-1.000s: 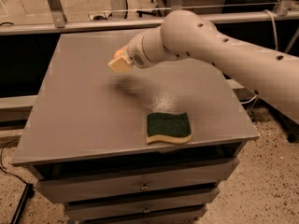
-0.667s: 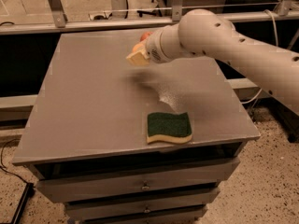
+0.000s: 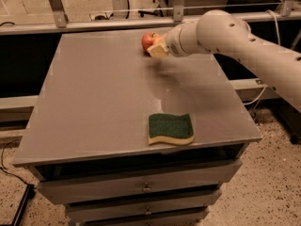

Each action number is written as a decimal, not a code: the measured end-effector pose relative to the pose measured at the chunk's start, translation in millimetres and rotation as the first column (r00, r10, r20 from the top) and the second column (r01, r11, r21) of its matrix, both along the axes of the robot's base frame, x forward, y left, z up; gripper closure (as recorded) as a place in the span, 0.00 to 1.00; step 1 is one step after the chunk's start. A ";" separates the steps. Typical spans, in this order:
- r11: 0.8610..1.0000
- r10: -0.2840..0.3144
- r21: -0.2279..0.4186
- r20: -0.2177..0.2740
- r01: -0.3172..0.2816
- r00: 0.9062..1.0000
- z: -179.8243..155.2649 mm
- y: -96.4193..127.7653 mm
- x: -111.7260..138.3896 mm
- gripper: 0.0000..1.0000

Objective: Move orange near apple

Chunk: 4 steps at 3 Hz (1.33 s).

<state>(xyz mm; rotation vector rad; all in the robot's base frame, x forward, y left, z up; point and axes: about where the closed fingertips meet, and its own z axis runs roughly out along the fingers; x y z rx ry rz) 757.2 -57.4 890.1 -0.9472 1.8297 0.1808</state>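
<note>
The red apple (image 3: 149, 40) sits on the grey table (image 3: 94, 93) near its back edge, right of centre. My gripper (image 3: 157, 50) is at the end of the white arm (image 3: 225, 34), which reaches in from the right. It hovers just to the right of and in front of the apple, partly covering it. The orange does not show; it is hidden or out of view.
A green and yellow sponge (image 3: 170, 128) lies near the table's front right edge. Drawers (image 3: 141, 187) are below the tabletop. Metal frame posts (image 3: 56, 6) stand behind the table. A dark gap runs along each side of the table.
The arm and gripper have moved right and toward the back of the table. The apple, mostly hidden before, now shows beside the gripper. The sponge has not moved.
</note>
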 end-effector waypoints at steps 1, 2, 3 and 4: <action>0.999 -0.045 0.005 -0.004 0.045 0.999 -7.1 -22.9 14.3 1.00; 0.998 -0.060 0.014 -0.012 0.061 0.998 -11.7 -34.8 22.8 0.82; 0.998 -0.063 0.023 -0.023 0.063 0.998 -15.9 -38.4 30.1 0.59; 0.998 -0.055 0.037 -0.038 0.057 0.998 -23.5 -34.8 37.5 0.37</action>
